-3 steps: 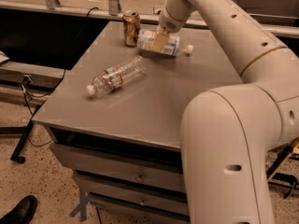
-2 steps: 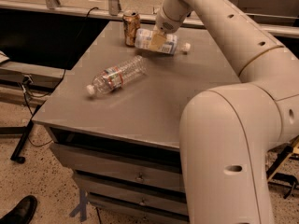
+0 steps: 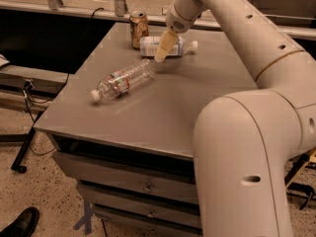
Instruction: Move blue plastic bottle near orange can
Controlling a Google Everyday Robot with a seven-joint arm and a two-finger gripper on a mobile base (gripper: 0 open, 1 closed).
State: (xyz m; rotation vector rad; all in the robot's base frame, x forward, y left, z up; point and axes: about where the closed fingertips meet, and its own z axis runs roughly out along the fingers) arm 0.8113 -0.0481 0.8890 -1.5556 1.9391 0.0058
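The blue plastic bottle (image 3: 178, 47) lies on its side at the far part of the table, white cap pointing right. The orange can (image 3: 139, 29) stands upright just left of it, almost touching the bottle's base. My gripper (image 3: 165, 47) reaches down from the arm over the bottle's middle and is wide open. One tan finger (image 3: 163, 48) crosses the front of the label; the other is hidden behind the bottle.
A slimmer ribbed clear bottle (image 3: 123, 79) with a red-and-blue band lies on its side nearer the table's left front. The grey table (image 3: 163, 112) has drawers below. My arm's large body fills the right side. A shoe (image 3: 19, 223) shows on the floor at lower left.
My gripper has carried the blue plastic bottle a little to the left and down, closer to the orange can. The ribbed bottle and the can have not moved.
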